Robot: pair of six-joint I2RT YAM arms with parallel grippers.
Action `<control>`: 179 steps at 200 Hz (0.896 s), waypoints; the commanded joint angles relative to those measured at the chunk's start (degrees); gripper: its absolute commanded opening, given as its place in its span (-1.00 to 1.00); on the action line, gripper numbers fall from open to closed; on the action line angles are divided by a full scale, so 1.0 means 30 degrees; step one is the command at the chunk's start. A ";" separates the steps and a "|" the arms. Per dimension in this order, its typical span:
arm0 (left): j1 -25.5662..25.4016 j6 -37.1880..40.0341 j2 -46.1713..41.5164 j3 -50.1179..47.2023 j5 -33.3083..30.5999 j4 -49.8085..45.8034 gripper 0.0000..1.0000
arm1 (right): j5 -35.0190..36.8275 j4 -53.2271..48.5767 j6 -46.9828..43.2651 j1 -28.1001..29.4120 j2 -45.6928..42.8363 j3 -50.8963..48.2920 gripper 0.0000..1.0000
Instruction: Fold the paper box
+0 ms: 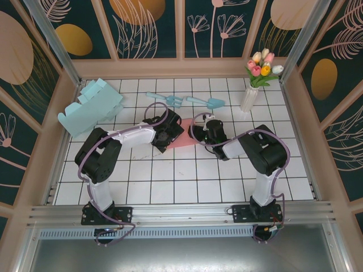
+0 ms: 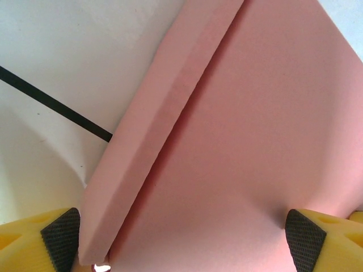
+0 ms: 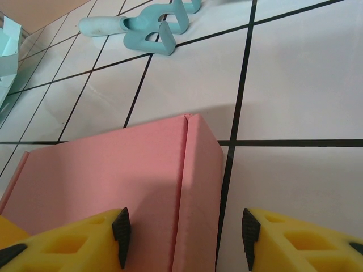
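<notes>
A flat pink paper box (image 1: 182, 137) lies on the white tiled table, between my two grippers. My left gripper (image 1: 172, 134) is low over its left end. In the left wrist view the pink box (image 2: 244, 141) spans the frame, with a raised flap (image 2: 153, 130) along its left side. There the left gripper (image 2: 181, 243) stands wide open, and its fingertips (image 2: 61, 241) straddle the sheet. My right gripper (image 1: 209, 133) is at the right end. In the right wrist view that gripper (image 3: 185, 237) is open around the box's folded side strip (image 3: 198, 187), one pad over pink and one over tile.
Light blue flattened boxes (image 1: 91, 107) are piled at the back left. Two light blue tools (image 1: 164, 99) (image 1: 207, 102) lie behind the pink box; one tool (image 3: 142, 28) is just ahead of the right gripper. A vase of tulips (image 1: 249, 96) stands back right. Walls enclose the table (image 1: 170, 175).
</notes>
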 commanded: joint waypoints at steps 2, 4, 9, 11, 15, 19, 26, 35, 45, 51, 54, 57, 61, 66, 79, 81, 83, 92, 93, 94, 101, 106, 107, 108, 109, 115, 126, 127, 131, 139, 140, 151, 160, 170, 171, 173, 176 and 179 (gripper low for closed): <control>-0.0019 0.0203 0.0629 -0.0031 -0.0329 0.0246 0.85 | 0.0034 -0.2783 -0.0219 -0.0174 0.0878 -0.0865 0.12; -0.0008 0.0203 0.0628 -0.0072 -0.0351 0.0252 0.85 | 0.0020 -0.2791 -0.0243 -0.0183 0.0887 -0.0854 0.12; 0.0016 0.0203 0.0698 -0.0145 -0.0351 0.0304 0.83 | -0.0009 -0.2783 -0.0250 -0.0194 0.0867 -0.0843 0.12; 0.0030 0.0203 0.0711 -0.0174 -0.0357 0.0310 0.83 | 0.0002 -0.2791 -0.0251 -0.0181 0.0884 -0.0849 0.13; 0.0046 0.0218 0.0733 -0.0233 -0.0384 0.0338 0.82 | -0.0017 -0.2793 -0.0273 -0.0180 0.0874 -0.0823 0.12; 0.0080 0.0231 0.0788 -0.0256 -0.0388 0.0341 0.81 | -0.0023 -0.2828 -0.0279 -0.0183 0.0887 -0.0807 0.12; 0.0101 0.0287 0.0835 -0.0297 -0.0430 0.0360 0.78 | -0.0064 -0.2882 -0.0280 -0.0187 0.0857 -0.0737 0.12; 0.0159 0.0336 0.0851 -0.0327 -0.0523 0.0258 0.77 | -0.0081 -0.2911 -0.0287 -0.0168 0.0809 -0.0718 0.12; 0.0220 0.0320 0.0841 -0.0359 -0.0642 0.0152 0.77 | -0.0112 -0.3004 -0.0309 -0.0180 0.0699 -0.0704 0.12; 0.0248 0.0340 0.0823 -0.0388 -0.0706 0.0083 0.76 | -0.0112 -0.3025 -0.0336 -0.0192 0.0597 -0.0689 0.13; 0.0287 0.0348 0.0801 -0.0415 -0.0750 0.0038 0.76 | -0.0112 -0.3064 -0.0338 -0.0188 0.0509 -0.0702 0.12; 0.0299 0.0349 0.0776 -0.0418 -0.0789 -0.0015 0.77 | -0.0126 -0.3080 -0.0364 -0.0180 0.0457 -0.0726 0.12; 0.0308 0.0351 0.0748 -0.0418 -0.0836 -0.0060 0.77 | -0.0113 -0.3135 -0.0368 -0.0180 0.0319 -0.0733 0.12; 0.0341 0.0350 0.0698 -0.0469 -0.0906 -0.0097 0.76 | -0.0126 -0.3199 -0.0382 -0.0173 0.0151 -0.0777 0.12; 0.0396 0.0351 0.0622 -0.0561 -0.0973 -0.0142 0.76 | -0.0167 -0.3370 -0.0397 -0.0183 -0.0362 -0.0872 0.12; 0.0426 0.0350 0.0619 -0.0578 -0.0974 -0.0168 0.77 | -0.0169 -0.3391 -0.0397 -0.0178 -0.0449 -0.0885 0.12; 0.0426 0.0350 0.0596 -0.0590 -0.0974 -0.0159 0.77 | -0.0192 -0.3426 -0.0419 -0.0191 -0.0566 -0.0903 0.12; 0.0483 0.0328 0.0553 -0.0654 -0.0974 -0.0143 0.77 | -0.0200 -0.3560 -0.0423 -0.0173 -0.1012 -0.1017 0.13; 0.0469 0.0324 0.0556 -0.0653 -0.0959 -0.0150 0.77 | -0.0200 -0.3587 -0.0425 -0.0170 -0.1072 -0.1036 0.13; 0.0462 0.0322 0.0557 -0.0653 -0.0967 -0.0139 0.77 | -0.0200 -0.3600 -0.0440 -0.0168 -0.1146 -0.1046 0.13; 0.0490 0.0321 0.0587 -0.0682 -0.0944 -0.0141 0.77 | -0.0145 -0.3737 -0.0476 -0.0124 -0.1557 -0.1163 0.13; 0.0504 0.0343 0.0587 -0.0715 -0.0904 -0.0129 0.76 | -0.0063 -0.3866 -0.0526 -0.0063 -0.1879 -0.1243 0.13; 0.0509 0.0346 0.0588 -0.0713 -0.0910 -0.0128 0.77 | -0.0034 -0.3886 -0.0526 -0.0041 -0.1916 -0.1267 0.13; 0.0511 0.0348 0.0588 -0.0727 -0.0913 -0.0128 0.77 | -0.0014 -0.3896 -0.0535 -0.0016 -0.1963 -0.1278 0.13; 0.0513 0.0349 0.0588 -0.0734 -0.0914 -0.0113 0.76 | 0.0010 -0.3931 -0.0539 -0.0003 -0.2031 -0.1299 0.13; 0.0512 0.0350 0.0607 -0.0740 -0.0863 -0.0048 0.77 | 0.0165 -0.4123 -0.0613 0.0091 -0.2417 -0.1390 0.13; 0.0541 0.0350 0.0628 -0.0799 -0.0777 -0.0013 0.77 | 0.0529 -0.4432 -0.0689 0.0405 -0.3000 -0.1602 0.13; 0.0542 0.0350 0.0623 -0.0799 -0.0758 -0.0012 0.76 | 0.0560 -0.4462 -0.0704 0.0427 -0.3077 -0.1622 0.13; 0.0525 0.0357 0.0629 -0.0799 -0.0744 0.0017 0.77 | 0.0696 -0.4609 -0.0718 0.0537 -0.3288 -0.1690 0.13; 0.0524 0.0355 0.0625 -0.0799 -0.0711 0.0019 0.77 | 0.0989 -0.4985 -0.0719 0.0766 -0.3609 -0.1784 0.13; 0.0534 0.0352 0.0621 -0.0814 -0.0711 0.0034 0.77 | 0.1010 -0.5017 -0.0719 0.0783 -0.3645 -0.1801 0.13; 0.0540 0.0373 0.0617 -0.0799 -0.0695 0.0078 0.76 | 0.1231 -0.5372 -0.0747 0.1098 -0.3907 -0.1925 0.13; 0.0543 0.0350 0.0586 -0.0799 -0.0710 0.0078 0.76 | 0.1236 -0.5463 -0.0749 0.1258 -0.4046 -0.2080 0.14; 0.0534 0.0376 0.0560 -0.0814 -0.0708 0.0051 0.76 | 0.1236 -0.5365 -0.0677 0.1342 -0.4148 -0.2316 0.14; 0.0524 0.0377 0.0559 -0.0806 -0.0724 0.0050 0.76 | 0.1236 -0.5354 -0.0669 0.1349 -0.4164 -0.2345 0.14; 0.0531 0.0378 0.0544 -0.0816 -0.0736 0.0049 0.76 | 0.1236 -0.5323 -0.0641 0.1355 -0.4175 -0.2381 0.14; 0.0534 0.0364 0.0542 -0.0801 -0.0724 0.0027 0.76 | 0.1232 -0.5270 -0.0592 0.1357 -0.4178 -0.2448 0.14; 0.0542 0.0373 0.0509 -0.0799 -0.0763 0.0035 0.76 | 0.1236 -0.5208 -0.0553 0.1357 -0.4212 -0.2522 0.14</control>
